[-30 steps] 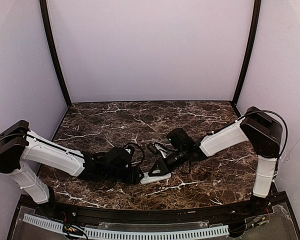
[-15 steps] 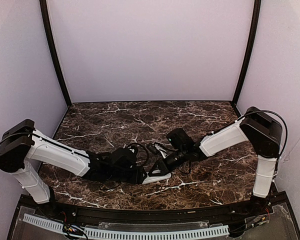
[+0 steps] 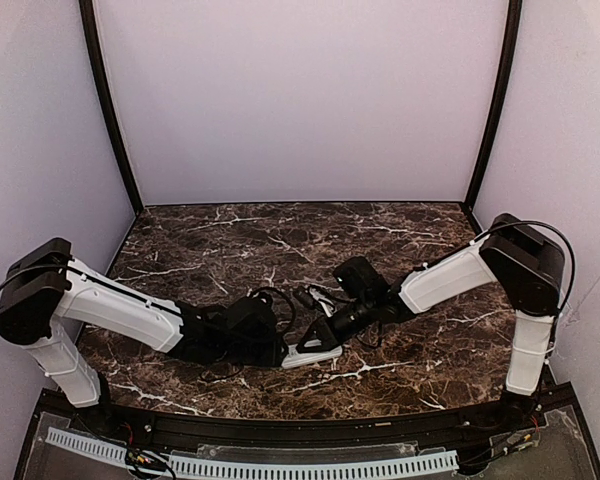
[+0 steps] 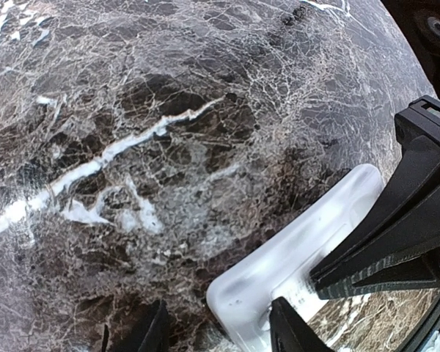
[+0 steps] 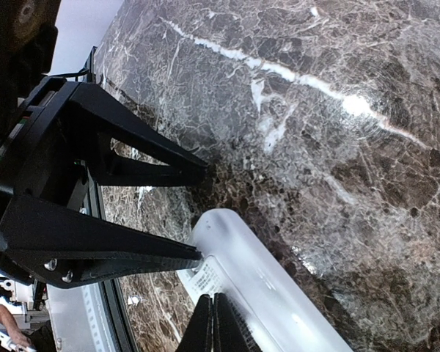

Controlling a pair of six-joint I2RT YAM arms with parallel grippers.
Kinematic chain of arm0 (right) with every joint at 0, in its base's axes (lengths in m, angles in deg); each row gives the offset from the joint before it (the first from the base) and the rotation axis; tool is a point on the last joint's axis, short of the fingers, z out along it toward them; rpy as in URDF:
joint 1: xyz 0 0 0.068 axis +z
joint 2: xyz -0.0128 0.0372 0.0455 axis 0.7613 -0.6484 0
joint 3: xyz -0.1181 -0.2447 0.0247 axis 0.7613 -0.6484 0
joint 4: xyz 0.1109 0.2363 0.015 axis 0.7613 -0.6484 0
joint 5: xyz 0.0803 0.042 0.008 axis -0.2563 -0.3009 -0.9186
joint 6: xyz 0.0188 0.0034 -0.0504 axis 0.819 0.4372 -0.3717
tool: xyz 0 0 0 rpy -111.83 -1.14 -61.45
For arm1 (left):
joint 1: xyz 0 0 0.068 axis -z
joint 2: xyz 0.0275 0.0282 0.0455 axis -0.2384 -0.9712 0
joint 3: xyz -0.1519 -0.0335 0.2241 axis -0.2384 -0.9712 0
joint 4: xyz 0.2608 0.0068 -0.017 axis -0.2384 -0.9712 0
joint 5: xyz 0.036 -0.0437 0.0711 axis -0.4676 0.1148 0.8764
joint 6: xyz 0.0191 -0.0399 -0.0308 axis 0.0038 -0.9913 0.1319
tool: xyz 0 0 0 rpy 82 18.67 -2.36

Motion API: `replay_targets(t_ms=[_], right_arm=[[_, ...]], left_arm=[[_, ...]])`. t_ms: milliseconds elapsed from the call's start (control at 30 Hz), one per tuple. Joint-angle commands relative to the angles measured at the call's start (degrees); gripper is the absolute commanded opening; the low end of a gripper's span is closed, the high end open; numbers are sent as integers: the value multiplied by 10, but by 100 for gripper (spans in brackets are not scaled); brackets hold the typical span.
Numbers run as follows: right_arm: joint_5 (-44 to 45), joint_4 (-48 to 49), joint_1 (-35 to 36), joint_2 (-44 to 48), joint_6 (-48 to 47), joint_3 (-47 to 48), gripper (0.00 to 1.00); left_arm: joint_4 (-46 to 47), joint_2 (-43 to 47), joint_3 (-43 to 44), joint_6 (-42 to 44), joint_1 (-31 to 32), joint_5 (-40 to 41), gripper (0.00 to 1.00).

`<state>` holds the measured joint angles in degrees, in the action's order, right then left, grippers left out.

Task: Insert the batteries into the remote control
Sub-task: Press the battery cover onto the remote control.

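The remote control (image 3: 312, 352) lies on the marble table between both arms, plain white back up with a small printed label; it also shows in the left wrist view (image 4: 293, 249) and the right wrist view (image 5: 271, 282). My left gripper (image 3: 284, 354) is open at the remote's near end (image 4: 224, 334); one finger (image 4: 287, 328) rests on that end, the other (image 4: 155, 331) is over bare table. My right gripper (image 3: 323, 337) is shut, its joined tips (image 5: 213, 323) pressed on the remote's back beside the label. No batteries are in view.
The dark marble table (image 3: 230, 240) stretches toward the back wall. A black raised edge (image 3: 310, 425) runs along the front, in front of the remote. Black cables (image 3: 305, 297) loop beside both wrists.
My left arm has reached slightly further right, bringing its open fingers up to the remote's end. The right arm and the remote have barely moved.
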<state>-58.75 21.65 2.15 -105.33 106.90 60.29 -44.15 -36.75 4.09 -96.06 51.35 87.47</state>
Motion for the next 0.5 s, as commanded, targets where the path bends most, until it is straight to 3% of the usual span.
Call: replay_targets(t_ms=[0,167,300,467], right_arm=[[40,-66,5,-24,-12,-25,2],[40,-66,5,-23,-12,-27,2],[37,-65,5,-24,-12,-24,2],[36,-64,5,-23,-12,-24,1]], left_arm=[[-60,-1,-3,-8,2,9,44],[-58,10,-9,6,2,3,43],[-30,14,-9,16,1,-12,53],[24,13,-13,13,2,-29,57]])
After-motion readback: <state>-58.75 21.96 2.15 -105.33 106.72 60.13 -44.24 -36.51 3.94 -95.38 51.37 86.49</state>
